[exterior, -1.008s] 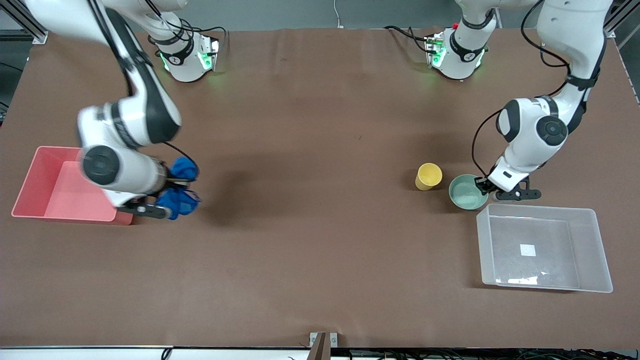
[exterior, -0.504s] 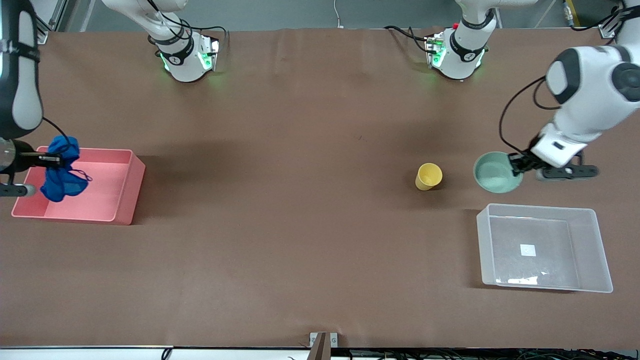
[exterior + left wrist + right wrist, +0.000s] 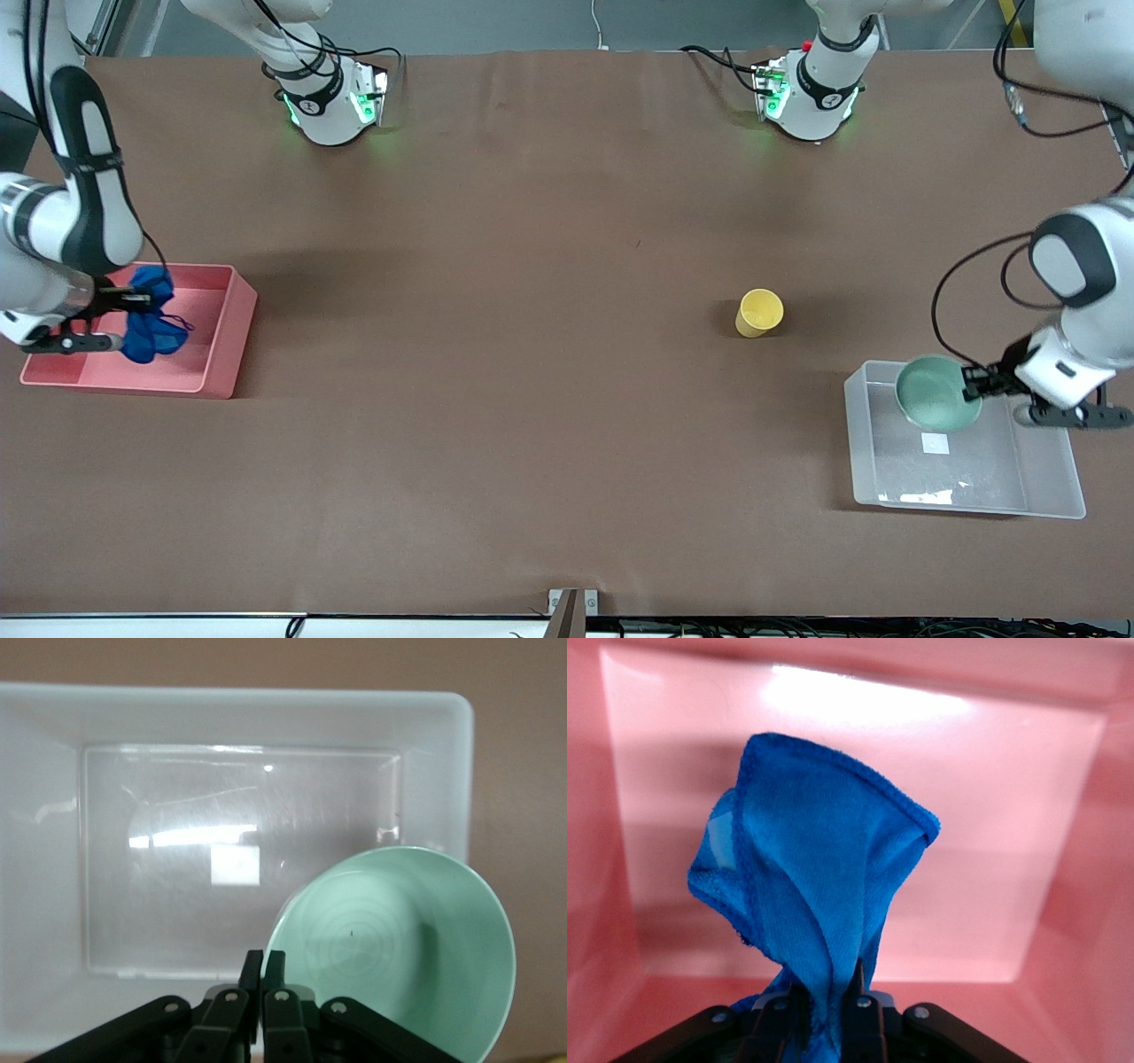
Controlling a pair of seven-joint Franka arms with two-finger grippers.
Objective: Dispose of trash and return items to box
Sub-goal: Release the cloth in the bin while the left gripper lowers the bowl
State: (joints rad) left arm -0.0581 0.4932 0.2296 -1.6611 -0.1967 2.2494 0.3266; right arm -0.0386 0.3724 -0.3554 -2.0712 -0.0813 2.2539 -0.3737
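Note:
My left gripper [image 3: 976, 382] is shut on the rim of the pale mint-green bowl [image 3: 935, 392] and holds it over the clear plastic box [image 3: 1054, 496], above its white label. In the left wrist view the bowl [image 3: 399, 948] hangs tilted over the box [image 3: 53, 726], pinched by my left gripper [image 3: 264, 967]. My right gripper [image 3: 133, 299] is shut on the bright blue cloth wad [image 3: 151, 328] and holds it over the pink bin [image 3: 226, 354]. The right wrist view shows the cloth [image 3: 815, 886] between the jaws of my right gripper [image 3: 830, 1001], above the pink bin [image 3: 1063, 904]. The yellow cup [image 3: 759, 312] stands on the table.
The pink bin sits at the right arm's end of the table and the clear box at the left arm's end. The yellow cup stands farther from the front camera than the box, toward the table's middle. Brown table surface [image 3: 532, 354] lies between them.
My left gripper carried the bowl from beside the cup to over the clear box. My right gripper carried the blue cloth from beside the pink bin to over its inside.

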